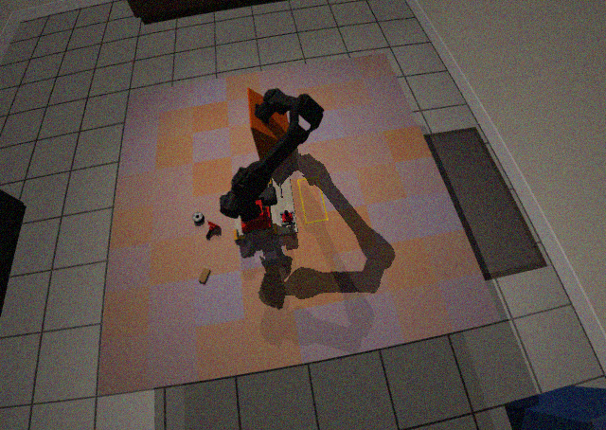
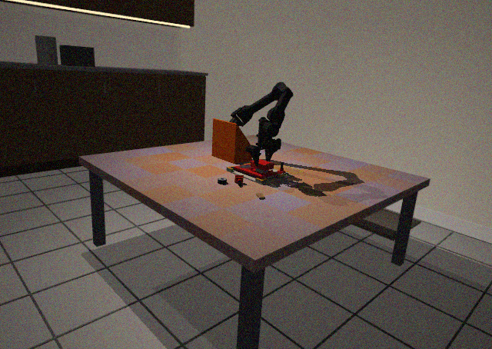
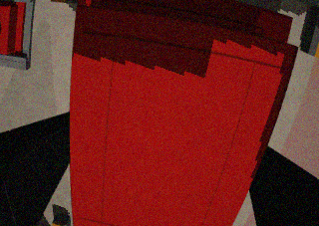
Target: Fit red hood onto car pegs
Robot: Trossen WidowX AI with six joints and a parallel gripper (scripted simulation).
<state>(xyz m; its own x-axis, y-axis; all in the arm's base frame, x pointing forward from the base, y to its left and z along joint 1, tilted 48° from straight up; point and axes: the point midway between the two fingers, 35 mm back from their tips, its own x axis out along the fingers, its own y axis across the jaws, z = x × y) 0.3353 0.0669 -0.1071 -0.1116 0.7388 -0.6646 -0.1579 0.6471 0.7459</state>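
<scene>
The red hood [image 1: 264, 213] [image 2: 261, 164] [image 3: 164, 136] is roof up between the fingers of my gripper [image 2: 262, 159] [image 3: 166, 138], which is shut on its two sides. It is over the red chassis [image 2: 245, 169], low at the deck. The chassis sits in the pale jig [image 1: 285, 194] [image 3: 47, 87] on the table. The engine block, the pegs and the hood's corner holes are hidden under the hood and fingers. Whether the pegs are in the holes, or the hood lies flat on the deck, I cannot tell.
An orange wedge-shaped block [image 1: 261, 139] [image 2: 224, 141] stands behind the jig. A small red part [image 1: 287, 216] [image 3: 9, 29] sits in a grey-framed nest beside the chassis. A wheel [image 1: 198, 218] [image 2: 221, 181], a red piece [image 1: 212, 228] [image 2: 238, 178] and a tan block [image 1: 204, 276] [image 2: 260, 196] lie on the table.
</scene>
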